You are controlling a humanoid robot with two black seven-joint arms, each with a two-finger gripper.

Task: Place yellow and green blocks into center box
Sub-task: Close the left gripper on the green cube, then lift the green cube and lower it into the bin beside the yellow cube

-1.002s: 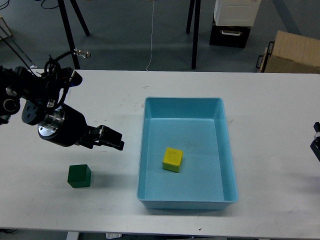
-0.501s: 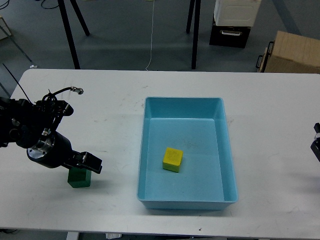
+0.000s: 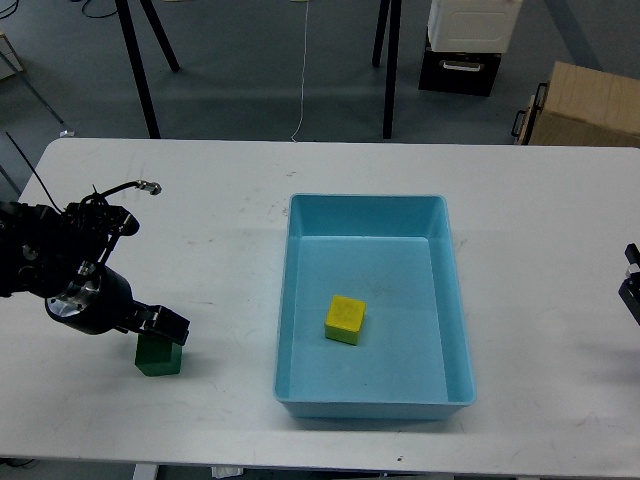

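Left gripper (image 3: 163, 326) directly over green block (image 3: 158, 357) on desk (image 3: 220, 250); block just below fingers, left of blue box (image 3: 372, 305). Finger state indeterminable. Yellow block (image 3: 345, 319) inside box.

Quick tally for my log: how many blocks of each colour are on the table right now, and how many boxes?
Yellow block: 1, inside the blue box
Green block: 1, on the table under the left gripper
Blue box: 1
Total: 3
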